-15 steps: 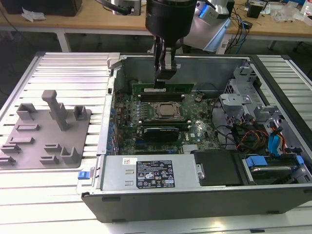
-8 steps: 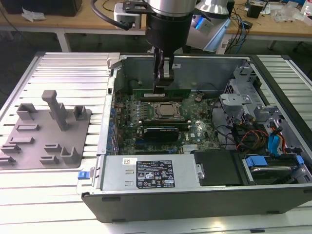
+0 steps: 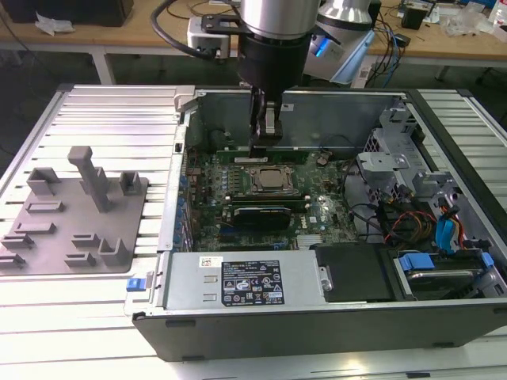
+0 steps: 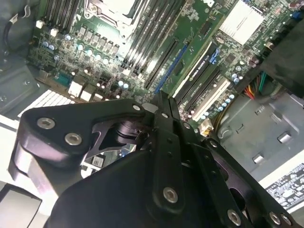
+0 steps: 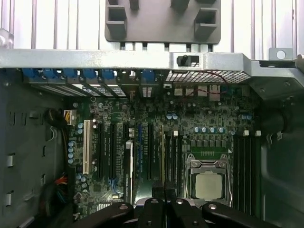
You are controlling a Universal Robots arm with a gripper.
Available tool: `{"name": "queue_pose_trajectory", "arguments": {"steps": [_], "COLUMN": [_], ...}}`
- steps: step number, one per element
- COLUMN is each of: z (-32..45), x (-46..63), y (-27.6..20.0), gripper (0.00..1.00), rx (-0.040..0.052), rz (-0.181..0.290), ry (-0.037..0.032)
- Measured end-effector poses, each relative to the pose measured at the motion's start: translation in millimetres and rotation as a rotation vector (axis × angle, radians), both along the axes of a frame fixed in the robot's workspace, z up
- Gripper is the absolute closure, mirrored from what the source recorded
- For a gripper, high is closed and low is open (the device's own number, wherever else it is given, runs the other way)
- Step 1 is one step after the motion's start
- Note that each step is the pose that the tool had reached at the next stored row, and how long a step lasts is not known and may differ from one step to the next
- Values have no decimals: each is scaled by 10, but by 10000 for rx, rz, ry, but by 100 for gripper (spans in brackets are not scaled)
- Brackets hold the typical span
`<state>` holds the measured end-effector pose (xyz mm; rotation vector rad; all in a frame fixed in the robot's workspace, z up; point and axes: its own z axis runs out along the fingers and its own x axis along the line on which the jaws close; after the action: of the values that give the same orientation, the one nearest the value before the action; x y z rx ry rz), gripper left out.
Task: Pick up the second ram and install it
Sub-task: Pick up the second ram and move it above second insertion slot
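second ram edge-on in end effector, long axis along memory slots.

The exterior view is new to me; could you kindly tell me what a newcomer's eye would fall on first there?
First, the arm's pincer, hanging inside the open computer case on the far side of the silver processor, which sits mid-way on the green motherboard. Next, the grey fixture plate with upright blocks, lying on the ribbed table at the exterior view's left.
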<state>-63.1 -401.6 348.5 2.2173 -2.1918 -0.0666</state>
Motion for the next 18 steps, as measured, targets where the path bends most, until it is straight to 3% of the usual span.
{"name": "queue_pose_trajectory", "arguments": {"steps": [2, 6, 10, 14, 18], "z": [-51, -130, -193, -234, -242], "x": [6, 30, 31, 30, 31], "y": [41, 67, 201, 255, 263], "gripper": [91, 91, 91, 91, 91], "rx": [2, 16, 19, 19, 18], "rz": [1, -18, -30, -135, -173], "ry": [-1, -1, -1, -2, 0]}}
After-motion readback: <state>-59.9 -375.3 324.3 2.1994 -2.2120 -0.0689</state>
